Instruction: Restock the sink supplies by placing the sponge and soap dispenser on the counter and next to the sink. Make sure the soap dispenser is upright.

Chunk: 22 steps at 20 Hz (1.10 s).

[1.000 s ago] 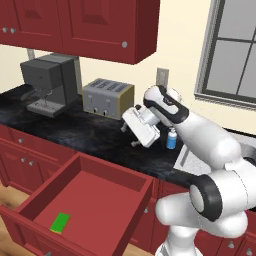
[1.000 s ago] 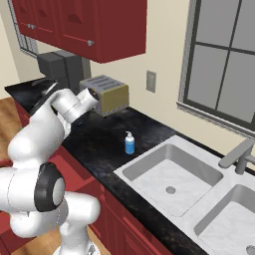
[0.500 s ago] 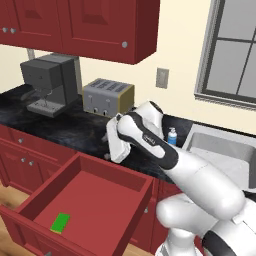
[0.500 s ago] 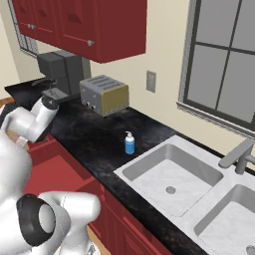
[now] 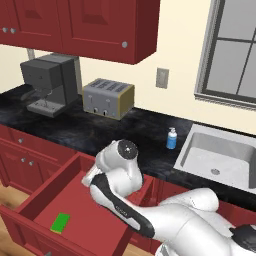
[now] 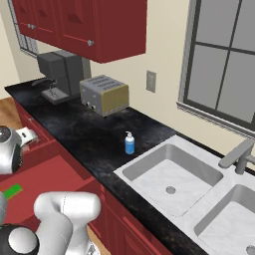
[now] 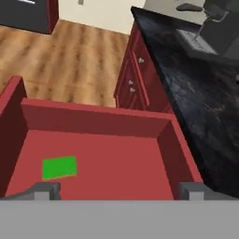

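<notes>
Gripper (image 7: 119,189) is released, fingertips spread wide and grasping nothing, positioned above the open red drawer (image 7: 93,116). Sponge (image 7: 59,167) lies flat on the drawer floor, green side up, toward the left in the hand view and just beyond the left fingertip (image 7: 46,189). In the left base view the sponge (image 5: 60,223) rests near the drawer's front edge. Soap dispenser (image 6: 129,143) stands upright on the bench (image 6: 84,134), just beside the near left corner of the sink (image 6: 149,172). Toaster (image 6: 104,94) and coffee machine (image 6: 60,74) stand farther left along the bench, against the wall.
</notes>
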Motion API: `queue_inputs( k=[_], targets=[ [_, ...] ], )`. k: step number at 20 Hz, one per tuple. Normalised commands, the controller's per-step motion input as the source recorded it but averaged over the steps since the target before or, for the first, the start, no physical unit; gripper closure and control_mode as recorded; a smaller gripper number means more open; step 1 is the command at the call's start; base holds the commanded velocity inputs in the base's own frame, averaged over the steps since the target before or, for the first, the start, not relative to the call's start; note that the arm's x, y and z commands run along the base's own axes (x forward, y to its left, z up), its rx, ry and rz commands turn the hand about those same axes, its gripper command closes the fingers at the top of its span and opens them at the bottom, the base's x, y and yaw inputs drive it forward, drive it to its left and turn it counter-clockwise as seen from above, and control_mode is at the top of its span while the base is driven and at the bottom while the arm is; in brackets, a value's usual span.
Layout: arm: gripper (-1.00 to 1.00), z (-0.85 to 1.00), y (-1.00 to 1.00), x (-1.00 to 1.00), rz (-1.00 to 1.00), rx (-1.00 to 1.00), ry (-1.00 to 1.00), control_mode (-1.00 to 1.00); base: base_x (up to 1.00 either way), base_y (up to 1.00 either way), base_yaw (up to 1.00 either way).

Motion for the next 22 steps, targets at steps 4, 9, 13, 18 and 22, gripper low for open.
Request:
queue_inputs(
  k=[4, 9, 13, 18, 22],
  targets=[
    [-1.00, -0.24, 0.31, 0.00, -0.58, 0.02, 0.39, -1.00, 0.00, 0.00, 0.00],
    [-1.00, -0.29, 0.21, 0.00, -0.44, 0.11, 0.40, -1.00, 0.00, 0.00, 0.00],
    [-1.00, -0.53, 0.30, 0.00, -0.37, 0.08, 0.39, -1.00, 0.00, 0.00, 0.00],
    [-1.00, -0.81, 0.21, 0.00, -0.33, 0.09, 0.27, -1.00, 0.00, 0.00, 0.00],
    [-1.00, -0.64, 0.11, 0.01, -0.32, 0.06, 0.08, -1.00, 0.00, 0.00, 0.00]
  ],
)
